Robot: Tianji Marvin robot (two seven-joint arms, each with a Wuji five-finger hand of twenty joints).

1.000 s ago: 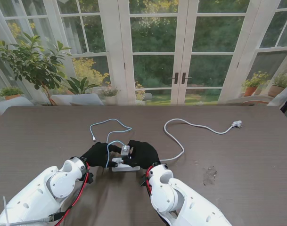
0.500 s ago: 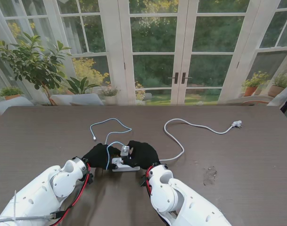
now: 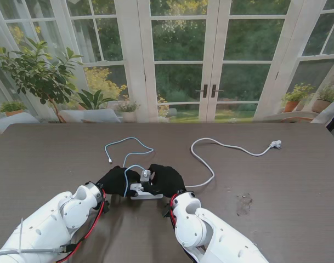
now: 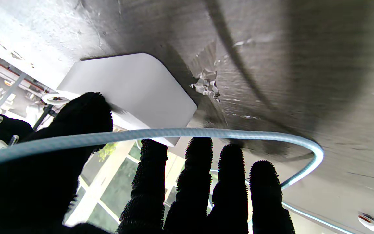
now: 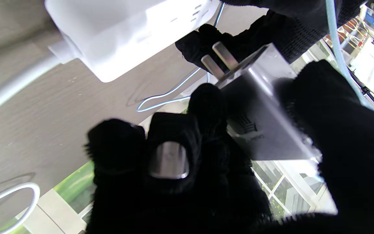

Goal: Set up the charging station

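Black-gloved right hand [image 5: 239, 156] is gripping a silver two-pronged charger block [image 5: 261, 113] beside the white plastic power strip [image 3: 145, 192]; left hand [image 3: 118, 179], fingers spread, is pressing on that strip.

Both gloved hands meet over the white power strip [image 3: 145, 193] on the bench [image 3: 276, 181]; the right robot hand [image 3: 165, 178] seemingly pinches a small charger [image 3: 146, 175]

Daylight pours through tall white glass doors [image 3: 180, 60]; green garden beyond, a leafy plant [image 3: 38, 71] at left, dark wood surface [image 3: 298, 181] spreading in front.
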